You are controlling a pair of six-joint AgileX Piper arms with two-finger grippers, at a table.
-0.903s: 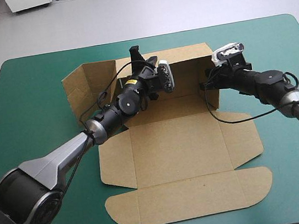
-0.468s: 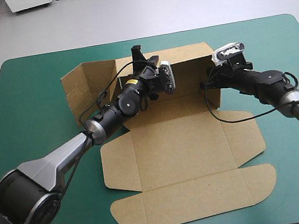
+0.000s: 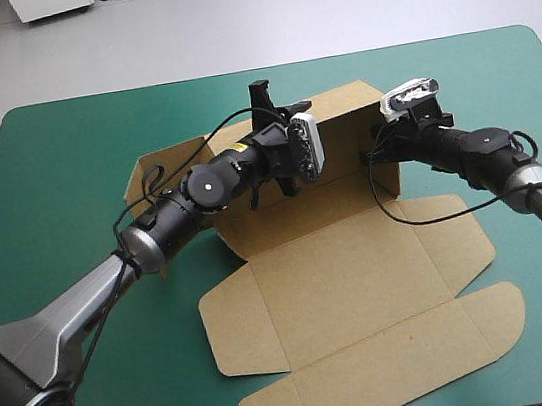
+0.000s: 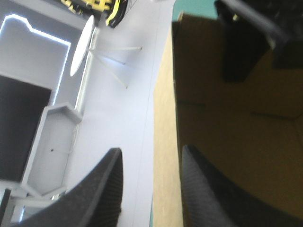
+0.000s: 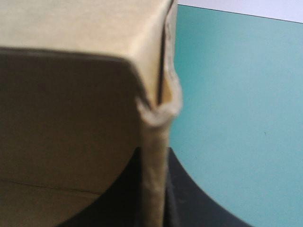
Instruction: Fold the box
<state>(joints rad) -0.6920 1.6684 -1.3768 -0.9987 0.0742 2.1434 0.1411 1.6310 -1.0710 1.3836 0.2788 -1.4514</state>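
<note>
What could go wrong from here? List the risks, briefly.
1. The left end effector has its fingers astride the back wall of the box with a gap, so the wall could slip free and drop.
2. The right end effector is shut on an already crumpled corner; more pull may crease or tear it.
3. The box's unfolded flaps lie skewed close to the near edge of the table and might end up hanging over it.
</note>
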